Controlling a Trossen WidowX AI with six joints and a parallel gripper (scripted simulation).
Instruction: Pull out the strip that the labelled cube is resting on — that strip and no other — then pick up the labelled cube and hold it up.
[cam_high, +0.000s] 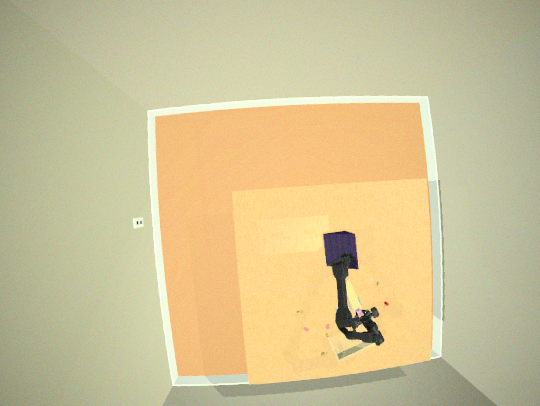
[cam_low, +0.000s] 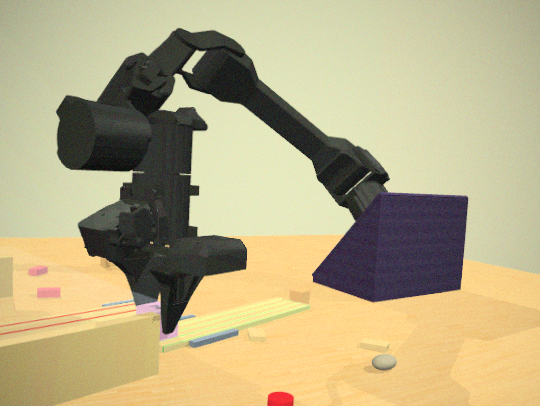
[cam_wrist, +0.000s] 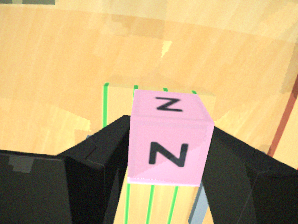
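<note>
The pink labelled cube (cam_high: 359, 312) (cam_low: 172, 334) (cam_wrist: 165, 152) has a dark letter on two faces in the wrist view. My gripper (cam_low: 159, 319) (cam_wrist: 163, 127) is shut on it, one black finger on each side, low over the table. The pale strips with green edge lines (cam_high: 352, 295) (cam_low: 240, 320) (cam_wrist: 139, 205) run side by side beneath and beyond the cube. The cube and fingers hide part of them, so which strip is under the cube cannot be told, nor whether it still touches.
A tan box wall (cam_low: 90, 357) stands close beside the gripper; red-lined strips (cam_low: 65, 316) lie behind it. Blue bars (cam_low: 215, 338) (cam_wrist: 198, 204) flank the green-lined strips. A grey stone (cam_low: 384, 362), a red cylinder (cam_low: 280, 399) and pink blocks (cam_low: 49, 292) lie around. The arm's base is purple (cam_high: 341, 247) (cam_low: 417, 245).
</note>
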